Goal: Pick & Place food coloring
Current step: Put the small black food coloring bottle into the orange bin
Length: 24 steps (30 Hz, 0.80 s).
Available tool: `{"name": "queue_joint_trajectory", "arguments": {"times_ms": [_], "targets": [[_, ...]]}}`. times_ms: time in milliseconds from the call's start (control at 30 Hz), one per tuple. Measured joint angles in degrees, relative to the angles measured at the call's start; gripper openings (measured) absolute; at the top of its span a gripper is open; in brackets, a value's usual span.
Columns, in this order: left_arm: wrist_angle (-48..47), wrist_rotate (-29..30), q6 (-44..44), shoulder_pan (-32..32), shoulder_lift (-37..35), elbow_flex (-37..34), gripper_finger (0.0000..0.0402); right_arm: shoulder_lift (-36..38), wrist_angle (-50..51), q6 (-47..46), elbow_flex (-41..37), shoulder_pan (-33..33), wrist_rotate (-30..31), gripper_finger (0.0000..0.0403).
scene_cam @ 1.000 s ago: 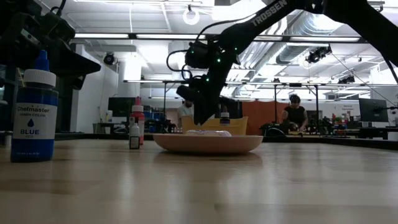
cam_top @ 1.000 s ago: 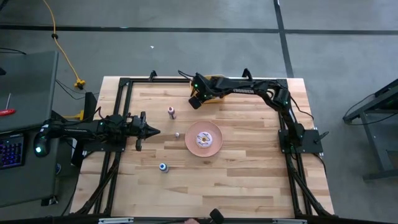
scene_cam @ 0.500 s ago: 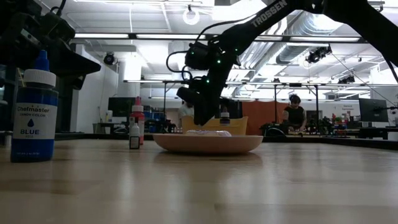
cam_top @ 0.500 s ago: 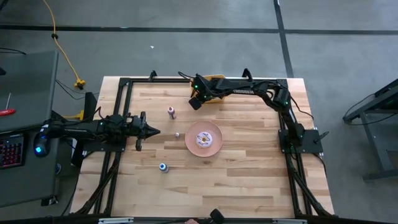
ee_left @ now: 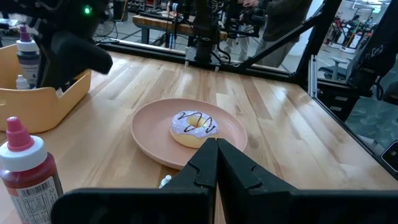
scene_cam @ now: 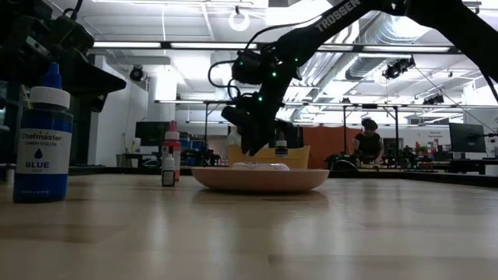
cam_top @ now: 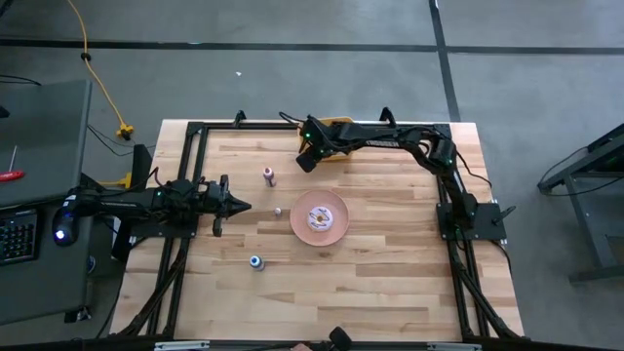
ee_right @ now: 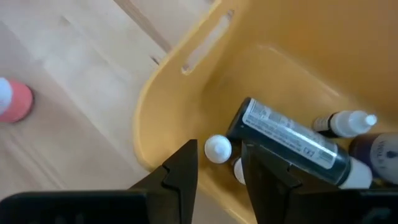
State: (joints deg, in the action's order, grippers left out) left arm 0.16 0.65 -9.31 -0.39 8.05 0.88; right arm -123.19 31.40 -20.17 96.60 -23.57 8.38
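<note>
Wood table [cam_top: 390,283], near to far: blue bottle [cam_top: 255,261] at 7 o'clock of pink plate [cam_top: 320,216], red-cap bottle [cam_top: 269,176] at 10. Right gripper [ee_right: 219,163] over yellow bin [ee_right: 186,93] at 12, fingers apart, nothing held; dark bottle [ee_right: 292,144] lies inside w/ others, prob. just dropped. Left gripper [ee_left: 216,163] pinched shut, empty, parked at 9.

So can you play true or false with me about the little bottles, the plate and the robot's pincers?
1. The blue bottle lies in the bin. False: it stands on the table.
2. The right pincer hangs over the yellow-orange bin. True.
3. The pink plate has a doughnut on it. True.
4. The left pincer grips the red-capped bottle. False: its fingers are shut on nothing, apart from the bottle.
5. The bin is empty. False: bottles lie inside.
</note>
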Motion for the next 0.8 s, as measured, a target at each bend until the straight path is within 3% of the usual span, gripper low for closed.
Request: {"name": "queue_joint_trajectory", "arguments": {"times_ms": [333,667,800], "targets": [[0.02,0.04,0.01,0.0,0.02,0.01,0.0001,6.7,-0.3,8.01,0.11,0.57,-2.41,0.0114],[0.02,0.06,-0.01,0.0,0.0,-0.01,0.0001,11.88,-4.17,21.87,0.11,4.64,-20.74,0.0114],[0.02,0.04,-0.01,0.01,0.02,-0.01,0.0001,11.9,-3.83,24.17,0.11,6.33,-24.14,0.0114]]}}
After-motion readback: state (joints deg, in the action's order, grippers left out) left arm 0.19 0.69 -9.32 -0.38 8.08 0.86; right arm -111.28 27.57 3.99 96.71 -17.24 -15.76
